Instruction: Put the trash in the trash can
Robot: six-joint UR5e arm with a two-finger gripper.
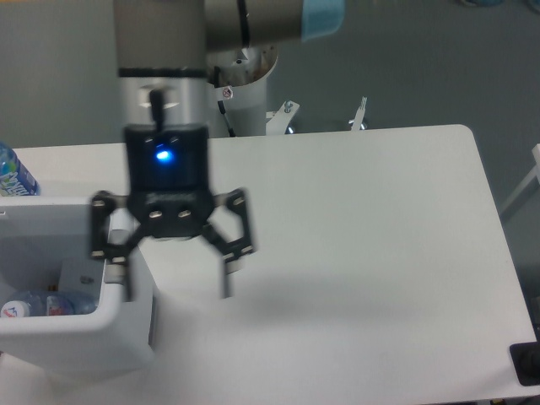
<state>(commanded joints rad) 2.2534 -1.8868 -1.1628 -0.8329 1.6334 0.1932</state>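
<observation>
Hanging above the left part of the white desk [354,253], the end effector [175,283] is spread wide with nothing between its fingers; one finger sits over the right rim of the trash can [76,325], the other over bare desk just right of it. Motion blur softens the finger outlines. A blue light glows on the black body above the fingers. The trash can, white with rounded corners, stands at the near left corner of the desk and is cut off by the left edge of the view. Inside it, low against the near wall, lies the crushed bottle [46,305], clear with a whitish cap end at left. An upright blue-labelled bottle [13,173] stands beyond the can at the far left edge, partly out of frame.
</observation>
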